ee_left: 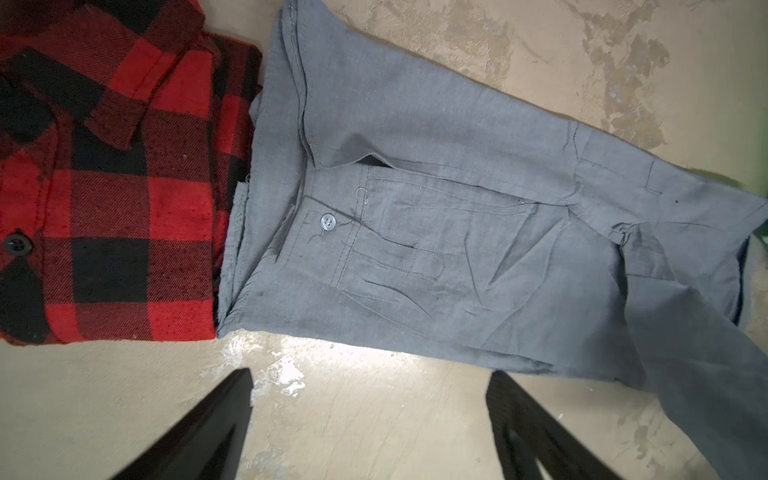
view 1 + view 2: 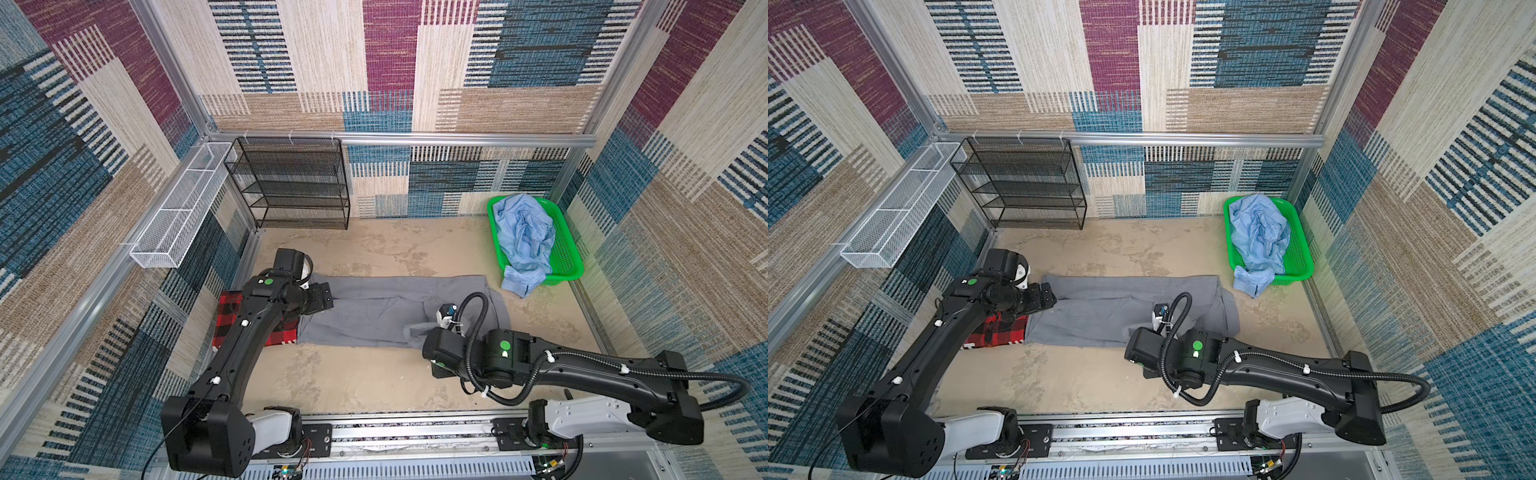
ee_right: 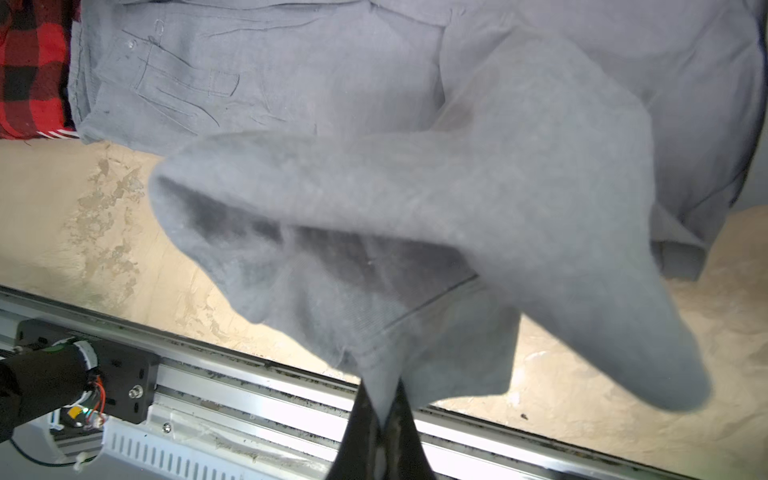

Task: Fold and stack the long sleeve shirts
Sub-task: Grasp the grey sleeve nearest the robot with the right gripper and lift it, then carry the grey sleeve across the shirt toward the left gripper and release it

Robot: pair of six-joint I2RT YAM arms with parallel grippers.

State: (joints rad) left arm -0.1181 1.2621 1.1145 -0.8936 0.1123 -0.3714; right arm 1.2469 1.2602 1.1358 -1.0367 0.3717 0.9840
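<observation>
The grey shirt point(image 2: 386, 307) point(image 2: 1100, 311) lies spread across the table's middle, its hem end beside the folded red-and-black plaid shirt point(image 2: 226, 320) point(image 1: 104, 187) at the left. My right gripper point(image 3: 382, 399) is shut on a cuff end of the grey shirt point(image 3: 457, 187), and the sleeve hangs lifted off the table; in both top views its fingers are hidden under the wrist. My left gripper point(image 1: 370, 376) point(image 2: 326, 298) hovers open over the grey shirt's hem end, holding nothing. A crumpled light blue shirt point(image 2: 525, 237) point(image 2: 1260, 232) fills the green basket.
The green mesh basket point(image 2: 567, 253) stands at the back right. A black mesh shelf point(image 2: 291, 183) stands against the back wall, and a white wire tray point(image 2: 183, 203) hangs on the left wall. The arms' metal rail point(image 2: 415, 432) runs along the front edge.
</observation>
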